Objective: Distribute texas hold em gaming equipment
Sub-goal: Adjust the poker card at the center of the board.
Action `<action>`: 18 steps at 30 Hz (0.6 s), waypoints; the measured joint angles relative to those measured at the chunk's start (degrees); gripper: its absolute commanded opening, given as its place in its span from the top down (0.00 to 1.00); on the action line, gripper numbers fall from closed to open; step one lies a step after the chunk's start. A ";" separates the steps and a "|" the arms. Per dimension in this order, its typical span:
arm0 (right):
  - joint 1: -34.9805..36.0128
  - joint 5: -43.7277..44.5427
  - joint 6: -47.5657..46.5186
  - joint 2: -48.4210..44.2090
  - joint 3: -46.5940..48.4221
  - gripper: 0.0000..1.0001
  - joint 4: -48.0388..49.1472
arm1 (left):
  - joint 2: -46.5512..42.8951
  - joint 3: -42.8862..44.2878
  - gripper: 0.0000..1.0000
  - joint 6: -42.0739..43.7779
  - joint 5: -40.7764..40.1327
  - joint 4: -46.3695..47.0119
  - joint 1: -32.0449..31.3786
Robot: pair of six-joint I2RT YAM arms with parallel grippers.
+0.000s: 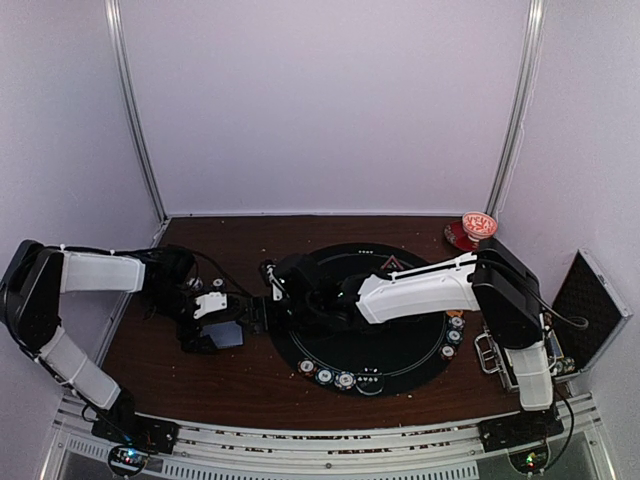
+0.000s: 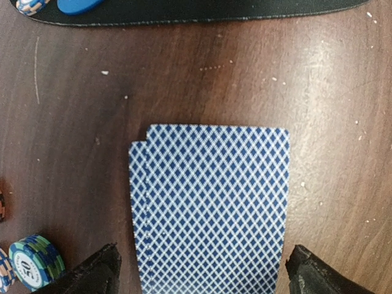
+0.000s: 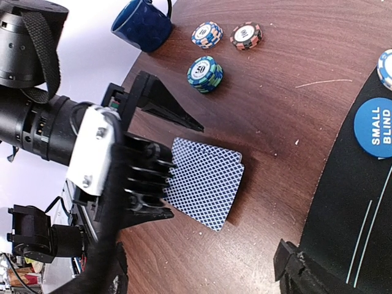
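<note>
Two grey-blue-backed playing cards (image 2: 211, 208) lie slightly offset on the brown table, left of the black round mat (image 1: 400, 345). My left gripper (image 2: 202, 278) is open and straddles the cards (image 3: 205, 184), with a fingertip just off each long edge. My right gripper (image 3: 199, 275) hovers open over the table beside the mat, holding nothing; in the top view it (image 1: 272, 285) reaches leftward toward the left gripper (image 1: 210, 335). A teal chip (image 3: 205, 73), a blue chip (image 3: 207, 35) and a red chip (image 3: 247, 35) sit near the cards. A blue "small blind" disc (image 3: 373, 124) rests on the mat.
A dark blue mug (image 3: 144, 24) stands by the table edge beyond the chips. More chips (image 1: 325, 376) line the mat's near rim and its right side (image 1: 455, 325). A red-patterned cup on a saucer (image 1: 478, 228) is at the back right, an open metal case (image 1: 590, 300) at the far right.
</note>
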 measured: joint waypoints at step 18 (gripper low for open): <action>1.33 3.43 0.17 2.43 2.19 0.22 -2.80 | -9.86 -1.88 0.02 -3.30 0.90 4.79 3.63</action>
